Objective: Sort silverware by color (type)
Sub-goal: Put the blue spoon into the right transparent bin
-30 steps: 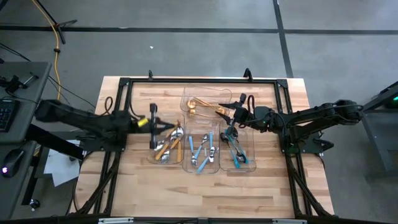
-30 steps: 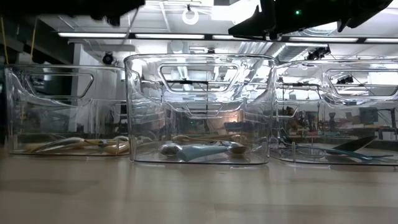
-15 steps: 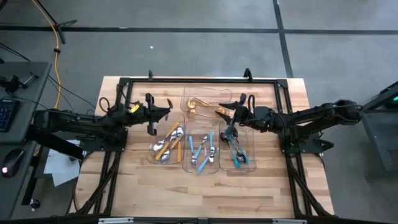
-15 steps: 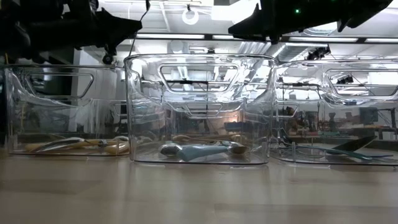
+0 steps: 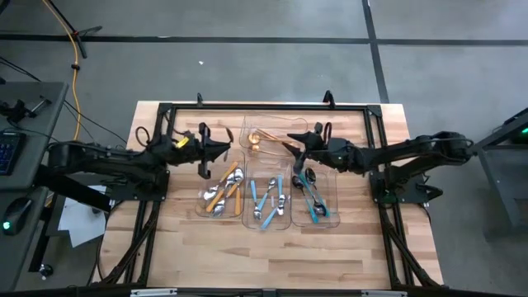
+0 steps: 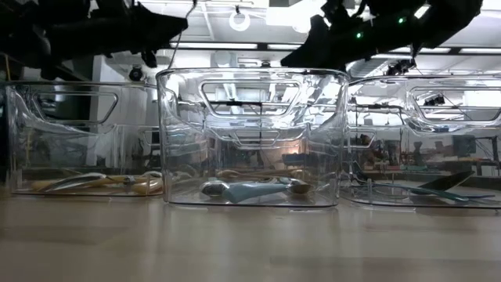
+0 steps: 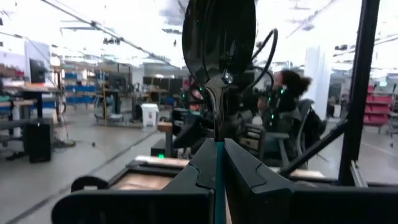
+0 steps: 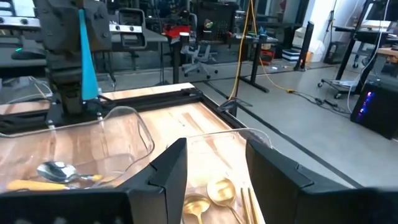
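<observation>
Pale wooden tabletop (image 5: 363,239) carries four clear plastic trays: one at 12 o'clock holding all-gold spoons (image 5: 266,138), and a row of three nearer 6 o'clock holding orange-handled silver cutlery (image 5: 223,191), light-blue-handled silver cutlery (image 5: 269,200) and dark teal-handled cutlery (image 5: 312,196). At 9 o'clock of the trays the left gripper (image 5: 205,153) hovers above the table with its fingers clenched on a dark spoon with a teal handle (image 7: 217,68), held upright, bowl up. The right gripper (image 5: 299,145) hangs over the seam between the gold tray and the teal one, fingers spread and empty. Judging by colour, the held spoon belongs in the teal tray at 3 o'clock of the row, so the left arm should travel high across the orange and blue trays, clearing their rims. With the right gripper hanging near that tray, a collision seems the main risk; it would do well to back away first. Release low, with the spoon tilted flat, so it does not bounce out.
</observation>
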You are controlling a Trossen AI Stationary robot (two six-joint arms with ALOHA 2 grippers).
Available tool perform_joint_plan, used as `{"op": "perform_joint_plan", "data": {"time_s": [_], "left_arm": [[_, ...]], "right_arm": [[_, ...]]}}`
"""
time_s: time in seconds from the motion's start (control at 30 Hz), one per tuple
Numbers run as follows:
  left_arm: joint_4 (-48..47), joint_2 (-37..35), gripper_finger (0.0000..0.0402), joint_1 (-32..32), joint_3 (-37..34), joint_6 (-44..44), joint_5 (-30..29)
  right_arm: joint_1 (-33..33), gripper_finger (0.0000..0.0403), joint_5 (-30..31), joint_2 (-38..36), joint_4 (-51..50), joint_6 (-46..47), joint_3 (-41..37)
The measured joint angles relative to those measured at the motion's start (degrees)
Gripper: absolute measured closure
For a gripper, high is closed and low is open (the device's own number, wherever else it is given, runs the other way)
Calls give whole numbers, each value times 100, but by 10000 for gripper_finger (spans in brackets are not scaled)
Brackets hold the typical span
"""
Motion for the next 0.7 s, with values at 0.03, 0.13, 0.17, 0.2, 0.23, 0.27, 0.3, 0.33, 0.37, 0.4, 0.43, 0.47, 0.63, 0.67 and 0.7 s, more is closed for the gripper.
{"op": "perform_joint_plan", "data": {"time_s": [0.03, 0.13, 0.17, 0.2, 0.23, 0.27, 0.3, 0.33, 0.37, 0.4, 0.43, 0.47, 0.63, 0.67, 0.7], "left_arm": [[3, 103, 401, 2, 31, 2, 2], [-5, 393, 401, 2, 102, 2, -1], [-15, 469, 401, 2, 126, 2, -1], [-13, 529, 401, 2, 153, 2, -1], [0, 582, 401, 2, 185, 4, -1], [4, 618, 401, 2, 212, 4, -1], [6, 640, 401, 2, 232, 4, -1], [11, 659, 401, 2, 248, 4, -1], [5, 665, 401, 2, 258, 6, -1], [9, 663, 401, 2, 260, 6, -1], [12, 663, 401, 2, 263, 8, -1], [9, 663, 401, 2, 263, 6, -1], [9, 663, 401, 2, 263, 4, -1], [9, 663, 401, 2, 263, 4, -1], [13, 663, 401, 2, 263, 4, -1]], "right_arm": [[-20, 253, -12, 98, 109, 0, 0], [-56, 253, -16, 357, 477, -41, 0], [-64, 253, -16, 422, 616, -62, 0], [-64, 253, -16, 470, 748, -86, 0], [-63, 253, -16, 493, 859, -90, 0], [-61, 253, -18, 498, 923, -92, 0], [-61, 253, -20, 496, 949, -96, 0], [-61, 253, -20, 496, 955, -96, 0], [-61, 253, -23, 489, 942, -104, 0], [-61, 253, -29, 482, 941, -105, 0], [-61, 253, -40, 478, 954, -105, 0], [-61, 253, -39, 478, 952, -104, 0], [-55, 253, -38, 478, 942, 96, 0], [-55, 253, -38, 478, 942, 92, 0], [-55, 253, -38, 478, 942, 92, 0]]}}
